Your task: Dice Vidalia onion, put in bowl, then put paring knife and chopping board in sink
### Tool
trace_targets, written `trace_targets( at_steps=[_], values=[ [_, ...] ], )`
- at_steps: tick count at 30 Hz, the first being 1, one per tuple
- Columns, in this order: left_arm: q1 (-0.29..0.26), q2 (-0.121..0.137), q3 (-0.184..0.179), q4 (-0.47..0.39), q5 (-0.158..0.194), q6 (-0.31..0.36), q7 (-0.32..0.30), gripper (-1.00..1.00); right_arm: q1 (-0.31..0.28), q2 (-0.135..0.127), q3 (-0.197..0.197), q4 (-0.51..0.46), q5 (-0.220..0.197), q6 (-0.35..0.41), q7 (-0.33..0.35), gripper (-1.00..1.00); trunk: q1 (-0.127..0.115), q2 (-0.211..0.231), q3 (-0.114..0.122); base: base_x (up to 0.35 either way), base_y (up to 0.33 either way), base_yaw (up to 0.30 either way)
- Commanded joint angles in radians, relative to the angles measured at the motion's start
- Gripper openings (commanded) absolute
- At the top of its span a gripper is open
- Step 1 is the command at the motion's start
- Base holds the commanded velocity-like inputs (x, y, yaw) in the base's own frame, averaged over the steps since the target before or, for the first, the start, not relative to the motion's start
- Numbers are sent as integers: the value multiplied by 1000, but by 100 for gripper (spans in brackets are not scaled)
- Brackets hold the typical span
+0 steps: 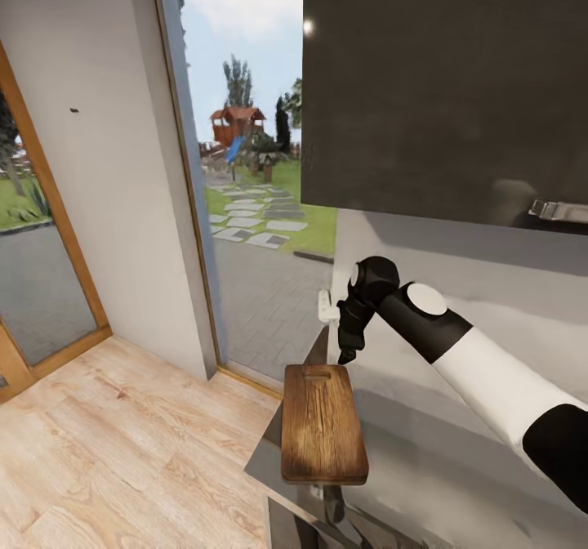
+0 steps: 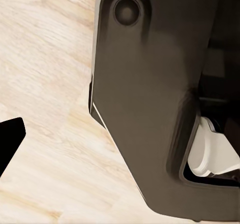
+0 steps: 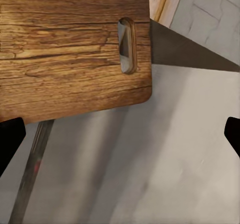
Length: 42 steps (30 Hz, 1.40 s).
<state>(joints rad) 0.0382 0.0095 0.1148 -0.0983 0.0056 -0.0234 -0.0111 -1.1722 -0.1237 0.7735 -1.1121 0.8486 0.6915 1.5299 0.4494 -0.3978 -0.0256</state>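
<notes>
Chopping board (image 1: pixel 323 422): dark-brown wood, rounded corners, lying flat at the corner end of the tabletop (image 1: pixel 457 451), handle slot toward 12 o'clock, near edge overhanging the tabletop's thin edge. In the right wrist view the board (image 3: pixel 70 49) shows its slot and grain against the pale reflective surface.

Right gripper (image 1: pixel 349 345): black, pointing down, just beyond the board's slotted end at about 1 o'clock from it, above the tabletop. In the right wrist view its two dark fingertips (image 3: pixel 10 139) sit at opposite edges of the picture, jaws spread wide, nothing between them.

Left gripper: one dark fingertip (image 2: pixel 10 141) at the picture's edge over the floor; whether the jaws are open or closed cannot be told.

Surroundings: glossy black upper cabinet (image 1: pixel 445 83) above the arm, with a chrome fitting (image 1: pixel 559 210) reflected or mounted at its lower edge; large window (image 1: pixel 249 165) at 11 o'clock, with garden, paving stones and a playhouse outside; white wall panel (image 1: pixel 106 165); pale wood-plank floor (image 1: pixel 122 451); small white fitting (image 1: pixel 327 308) beside the window frame. The left wrist view shows a dark robot body part (image 2: pixel 150 99) over the floor (image 2: pixel 45 84).
</notes>
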Motion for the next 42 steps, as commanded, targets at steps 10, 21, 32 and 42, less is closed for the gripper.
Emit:
trace_targets(
  at_steps=[10,21,32,42],
  values=[
    [0,0,6,-1,1,-1,-1,100,-1,0,3,-2,6,20,-9,100,1,-2,-9,0,0,0],
    [0,0,6,-1,1,-1,-1,100,-1,4,2,-2,6,107,-72,100,1,-2,-10,13,0,0],
    [0,0,6,-1,0,-1,-1,100,-1,5,28,-2,6,122,-73,100,1,-2,-18,4,0,0],
    [0,-1,6,-1,0,-1,-1,100,-1,7,49,-2,6,123,-71,100,1,-2,-34,0,0,0]
  ],
)
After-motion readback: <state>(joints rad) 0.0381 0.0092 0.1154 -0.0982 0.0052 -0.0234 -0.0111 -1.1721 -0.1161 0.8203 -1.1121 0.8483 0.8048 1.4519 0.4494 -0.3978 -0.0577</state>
